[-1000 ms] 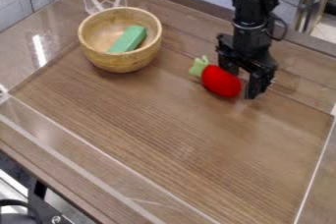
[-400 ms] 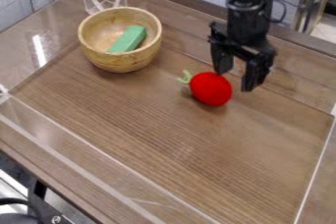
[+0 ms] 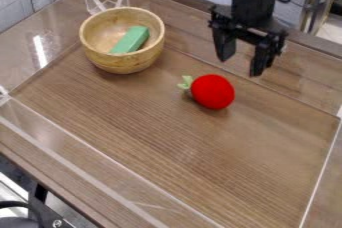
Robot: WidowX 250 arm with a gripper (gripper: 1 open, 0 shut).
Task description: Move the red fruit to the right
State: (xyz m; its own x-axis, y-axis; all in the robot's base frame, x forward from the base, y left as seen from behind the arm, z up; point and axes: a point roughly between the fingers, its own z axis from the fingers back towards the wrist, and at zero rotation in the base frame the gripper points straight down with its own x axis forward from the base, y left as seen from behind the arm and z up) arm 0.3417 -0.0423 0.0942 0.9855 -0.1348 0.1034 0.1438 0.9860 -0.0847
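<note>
**Red fruit free on the wood, fingers spread wide above it**

The small round bright red toy fruit (image 3: 213,91) lies on the brown wood-grain surface (image 3: 160,152), a little right of the middle of the view, with its small green leafy stem (image 3: 186,82) pointing to the left, toward the bowl. Nothing touches it.

The black robot gripper (image 3: 241,52) hangs above and behind the fruit, pointing straight down. Its two dark fingers (image 3: 259,58) are spread wide apart and hold nothing; the gap between them is bare, and their tips stand clear of the fruit, which sits just below and slightly to the left of them in the picture.

To the left, well apart from the fruit, stands a round light wooden bowl (image 3: 94,54). A flat green piece (image 3: 130,40) lies inside it, leaning toward the right-hand wall.

A low clear plastic rim (image 3: 80,167) borders the surface along the near and left edges. Behind the surface, the legs of dark furniture show at the top of the view, too dim to make out further.
</note>
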